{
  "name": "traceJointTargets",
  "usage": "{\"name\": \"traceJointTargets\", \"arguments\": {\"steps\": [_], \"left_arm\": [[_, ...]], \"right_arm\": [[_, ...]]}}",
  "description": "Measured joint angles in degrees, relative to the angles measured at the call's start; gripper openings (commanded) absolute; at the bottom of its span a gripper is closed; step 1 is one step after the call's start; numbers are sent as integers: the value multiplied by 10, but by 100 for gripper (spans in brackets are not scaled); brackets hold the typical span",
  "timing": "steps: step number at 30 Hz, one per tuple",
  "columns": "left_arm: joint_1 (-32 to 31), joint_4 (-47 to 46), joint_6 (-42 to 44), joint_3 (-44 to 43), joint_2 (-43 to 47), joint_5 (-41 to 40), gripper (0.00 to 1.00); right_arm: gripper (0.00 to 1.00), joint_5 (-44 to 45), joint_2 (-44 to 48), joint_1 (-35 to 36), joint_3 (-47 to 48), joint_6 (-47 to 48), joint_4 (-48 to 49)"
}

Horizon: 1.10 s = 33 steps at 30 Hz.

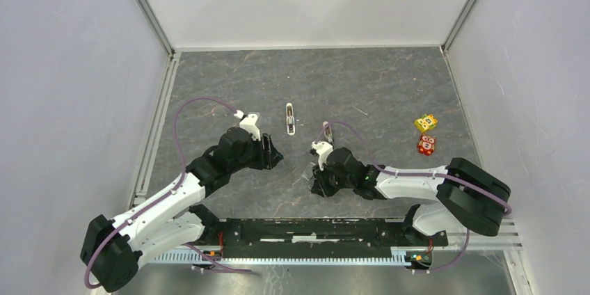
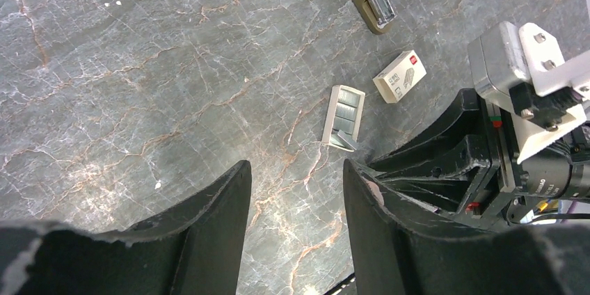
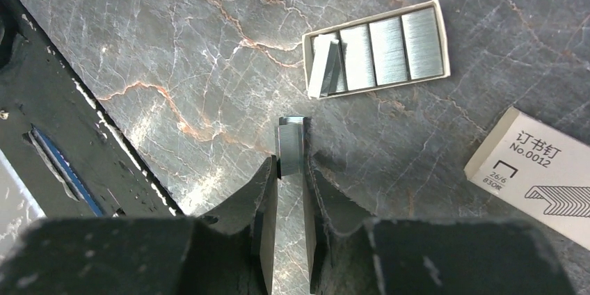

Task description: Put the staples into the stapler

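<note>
On the grey table (image 1: 389,79), the left gripper (image 2: 296,173) is poised over bare surface with its jaws half apart and nothing between them. It is probably kept ready to steady the stapler (image 1: 290,118), which is laid open farther out, between the two arms, so that its channel is exposed. The right gripper (image 3: 291,170) is closed narrowly on one strip of staples (image 3: 291,143), held just beside the open tray (image 3: 376,48), where other strips lie in a row and the box sleeve (image 3: 539,173) is set close by.

stapler (image 1: 290,117): beige, lying open on worktop, metal channel facing up | staples (image 3: 291,147): one silver strip pinched in right hand (image 3: 289,170) | more strips in whitish tray (image 3: 379,88), one tilted
</note>
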<state>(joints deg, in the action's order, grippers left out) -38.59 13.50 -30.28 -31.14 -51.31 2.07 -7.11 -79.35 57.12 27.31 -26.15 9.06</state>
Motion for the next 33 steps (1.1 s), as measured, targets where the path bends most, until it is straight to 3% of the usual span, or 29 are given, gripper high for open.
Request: {"name": "traceJointTargets", "arguments": {"steps": [3,8,13,19,23,30,33], "left_arm": [[0,0,0,0,2,0,59],[0,1,0,0,4,0,59],[0,1,0,0,4,0,60],[0,1,0,0,3,0,60],[0,1,0,0,3,1,60],[0,1,0,0,-1,1,60],[0,1,0,0,-4,1,60]], "right_arm": [[27,-15,0,-10,-10,-16,17],[24,-31,6,-23,-28,-39,42],[29,-45,10,-30,-38,-55,58],[22,-59,16,-37,-46,-69,79],[29,-63,18,-41,-48,-74,85],[30,-58,24,-41,-47,-55,61],[35,-59,24,-41,-42,-50,56]]}}
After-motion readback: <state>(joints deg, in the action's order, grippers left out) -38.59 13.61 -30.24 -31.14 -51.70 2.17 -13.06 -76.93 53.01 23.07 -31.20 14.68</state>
